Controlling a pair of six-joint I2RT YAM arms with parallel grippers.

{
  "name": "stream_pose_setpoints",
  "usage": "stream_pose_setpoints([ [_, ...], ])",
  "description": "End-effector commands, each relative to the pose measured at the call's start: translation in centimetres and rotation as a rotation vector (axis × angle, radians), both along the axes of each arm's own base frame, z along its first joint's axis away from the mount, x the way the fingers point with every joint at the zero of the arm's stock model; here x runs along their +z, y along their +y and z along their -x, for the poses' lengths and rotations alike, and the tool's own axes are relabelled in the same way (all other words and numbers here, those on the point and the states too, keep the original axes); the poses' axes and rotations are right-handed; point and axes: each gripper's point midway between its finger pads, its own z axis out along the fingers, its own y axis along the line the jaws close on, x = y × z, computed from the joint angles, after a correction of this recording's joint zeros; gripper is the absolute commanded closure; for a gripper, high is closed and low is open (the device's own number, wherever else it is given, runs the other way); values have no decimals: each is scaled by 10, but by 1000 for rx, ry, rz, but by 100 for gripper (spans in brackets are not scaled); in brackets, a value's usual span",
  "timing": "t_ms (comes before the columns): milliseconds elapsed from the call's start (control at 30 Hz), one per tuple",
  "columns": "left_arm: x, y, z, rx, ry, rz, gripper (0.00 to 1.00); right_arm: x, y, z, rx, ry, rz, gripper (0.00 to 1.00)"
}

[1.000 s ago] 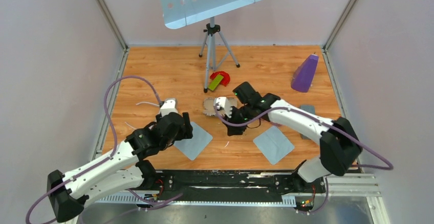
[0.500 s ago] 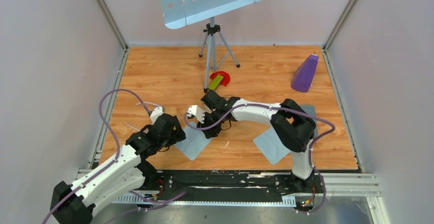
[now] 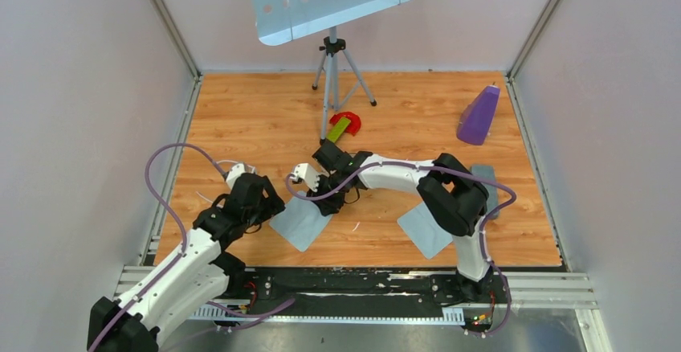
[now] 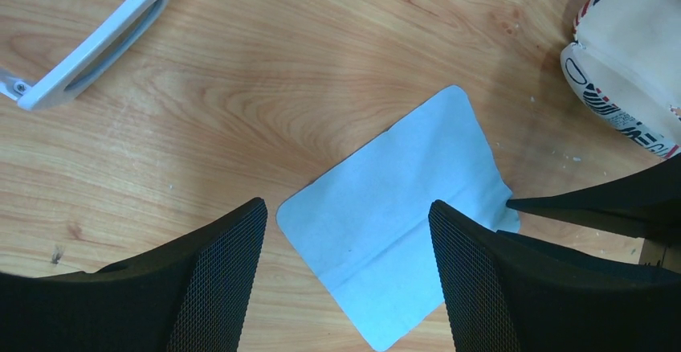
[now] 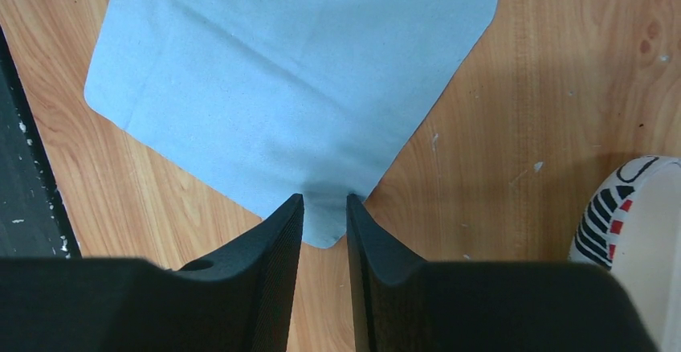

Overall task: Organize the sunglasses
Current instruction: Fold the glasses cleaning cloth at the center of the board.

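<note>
The sunglasses [image 4: 88, 42], a pale white-framed pair, lie on the wood at the upper left of the left wrist view. I cannot make them out in the top view. My left gripper [image 3: 269, 207] is open and empty, hovering over a light blue cloth [image 4: 401, 239], which also shows in the top view [image 3: 299, 223]. My right gripper [image 3: 324, 199] reaches in from the right. Its jaws [image 5: 325, 199] stand a narrow gap apart, with their tips at one corner of the same cloth [image 5: 289, 79]. Wood shows between the fingers.
An open soft case with a stars-and-stripes print [image 4: 634, 63] lies beside the cloth and also shows in the right wrist view [image 5: 634, 223]. A second cloth [image 3: 426, 231], a grey case [image 3: 487, 177], a red-and-green object [image 3: 344, 124], a purple wedge [image 3: 479, 115] and a tripod stand [image 3: 333, 63] are on the table.
My right arm has swung left from the table's centre to the left cloth's corner. My left arm has drawn back to the left. The cloth has barely moved.
</note>
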Motion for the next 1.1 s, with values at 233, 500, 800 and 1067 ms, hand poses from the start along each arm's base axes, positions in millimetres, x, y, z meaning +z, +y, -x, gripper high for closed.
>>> stream_pose_setpoints([
  [233,15,4,-12,-29,-46,-46,22,-20,-68,37,-31,52,193,69],
  [500,2,-24,-22,-197,-34,-24,27,-21,-94,69,-15,143,236,68],
  [800,-13,-49,-40,-386,65,-67,36,-8,-101,95,17,183,205,67],
  [1067,-21,-62,-52,-408,67,-39,44,40,-99,52,-93,93,55,62],
])
